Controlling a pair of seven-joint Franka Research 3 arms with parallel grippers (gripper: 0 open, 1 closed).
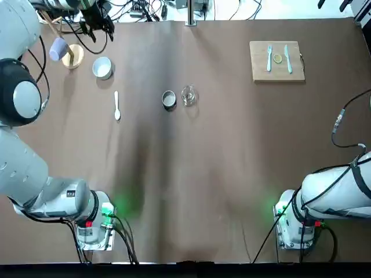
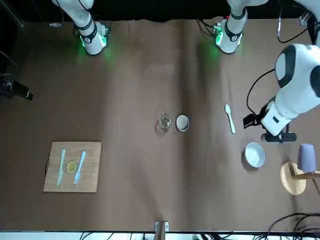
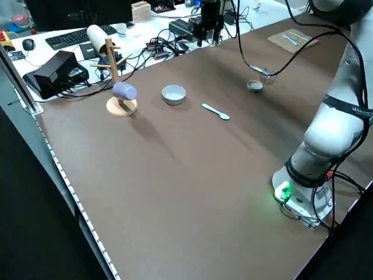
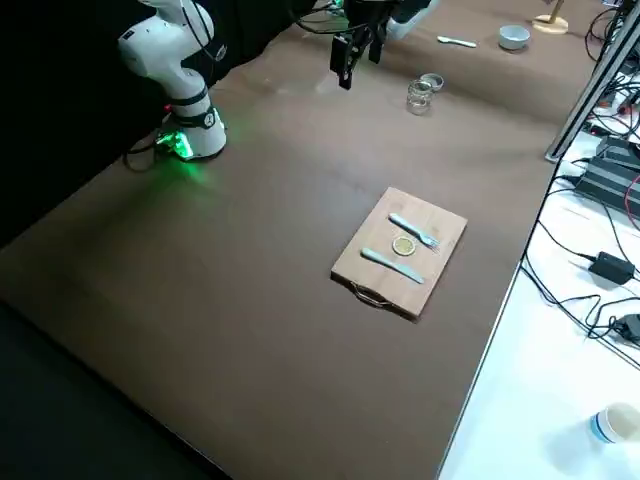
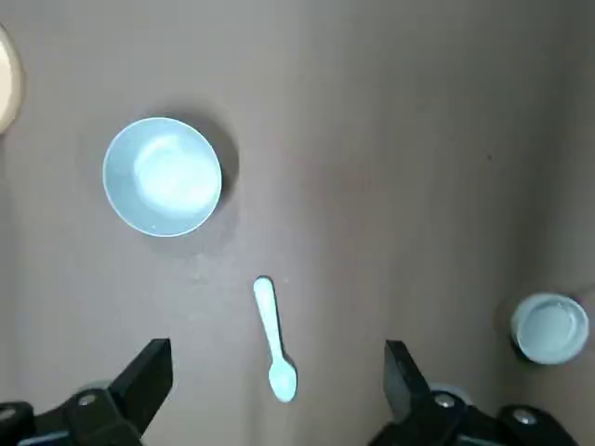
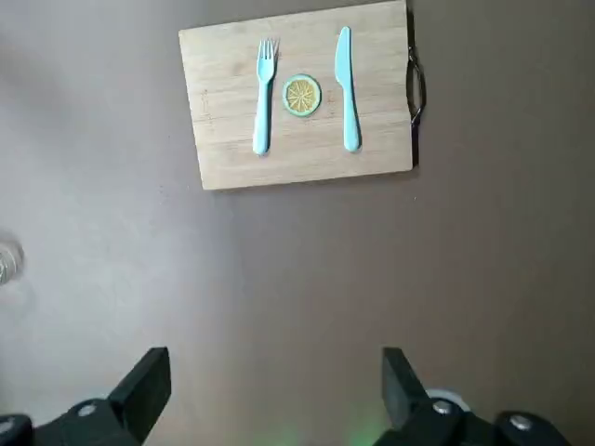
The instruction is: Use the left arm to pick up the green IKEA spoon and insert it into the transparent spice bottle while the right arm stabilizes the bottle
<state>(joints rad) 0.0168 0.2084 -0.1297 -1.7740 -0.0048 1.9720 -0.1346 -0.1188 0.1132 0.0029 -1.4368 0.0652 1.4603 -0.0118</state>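
Observation:
The pale green spoon (image 1: 117,105) lies flat on the brown table, left of the centre, with its bowl towards the robot. In the left wrist view the spoon (image 5: 272,339) lies between the fingers of my left gripper (image 5: 277,360), which hangs open high above it. The clear spice bottle (image 1: 189,95) stands upright at mid-table, just right of a grey round tin (image 1: 168,99). My right gripper (image 6: 274,367) hangs open high over the table's right half. The bottle (image 6: 5,260) shows at the edge of its view, and nothing is in either gripper.
A white bowl (image 1: 102,67) and a wooden mug stand (image 1: 72,57) with a purple mug sit at the far left. On the far right, a wooden board (image 1: 277,76) carries a fork, a knife and a lemon slice. Cables run along the far edge.

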